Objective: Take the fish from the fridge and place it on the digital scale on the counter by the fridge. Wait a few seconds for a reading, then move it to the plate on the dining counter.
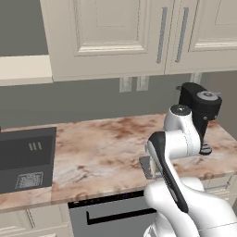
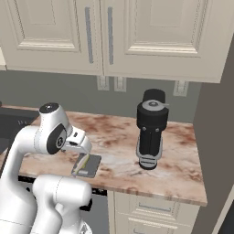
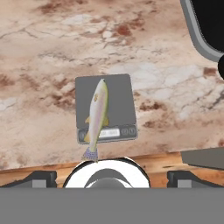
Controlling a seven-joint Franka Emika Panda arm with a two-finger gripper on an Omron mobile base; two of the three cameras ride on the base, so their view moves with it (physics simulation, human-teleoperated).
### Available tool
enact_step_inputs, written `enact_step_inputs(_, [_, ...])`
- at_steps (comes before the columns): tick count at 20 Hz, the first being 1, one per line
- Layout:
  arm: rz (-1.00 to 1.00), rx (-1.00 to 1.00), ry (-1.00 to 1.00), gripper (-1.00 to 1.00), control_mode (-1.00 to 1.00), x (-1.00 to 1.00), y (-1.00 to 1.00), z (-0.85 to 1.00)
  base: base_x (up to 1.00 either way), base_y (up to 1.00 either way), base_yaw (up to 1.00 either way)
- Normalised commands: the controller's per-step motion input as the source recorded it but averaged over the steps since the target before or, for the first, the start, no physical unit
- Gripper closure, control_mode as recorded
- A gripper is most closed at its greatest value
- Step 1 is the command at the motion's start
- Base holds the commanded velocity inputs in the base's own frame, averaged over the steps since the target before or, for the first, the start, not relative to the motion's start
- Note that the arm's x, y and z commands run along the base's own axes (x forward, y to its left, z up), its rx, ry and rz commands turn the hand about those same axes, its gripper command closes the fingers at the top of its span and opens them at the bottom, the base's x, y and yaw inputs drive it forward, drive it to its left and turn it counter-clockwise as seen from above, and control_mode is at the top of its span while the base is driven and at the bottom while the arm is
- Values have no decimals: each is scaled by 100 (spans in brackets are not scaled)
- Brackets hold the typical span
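We see the fish (image 3: 97,114) lying lengthwise on the digital scale (image 3: 118,98), head toward twelve o'clock and tail hanging past the display edge at six, so the fetch from the fridge and the weighing placement look done. Our gripper (image 3: 106,177) hangs above it with jaws spread wide and holding nothing. The black coffee machine (image 2: 151,129) stands at two o'clock on the marbled counter (image 1: 106,152); what remains, we judge, is the wait, the re-grasp and the carry to the plate.

Arm hides most of digital scale (image 1: 147,167) in left base view. Scale's display digits under fish (image 3: 97,114) unreadable. Coffee machine (image 3: 205,26) cropped at edge, right of scale.
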Motion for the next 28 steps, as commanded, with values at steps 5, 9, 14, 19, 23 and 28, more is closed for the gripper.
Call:
enact_step_inputs(5, [0, 0, 0, -100, -100, 0, 1, 0, 0, 0, 0])
enact_step_inputs(9, [0, 0, 0, -100, -100, 0, 1, 0, 0, 0, 0])
enact_step_inputs(14, [0, 0, 0, -100, -100, 0, 1, 0, 0, 0, 0])
enact_step_inputs(19, [0, 0, 0, -100, -100, 0, 2, 0, 0, 0, 0])
enact_step_inputs(23, [0, 0, 0, -100, -100, 0, 1, 0, 0, 0, 0])
enact_step_inputs(28, [0, 0, 0, -100, -100, 0, 0, 0, 0, 0, 0])
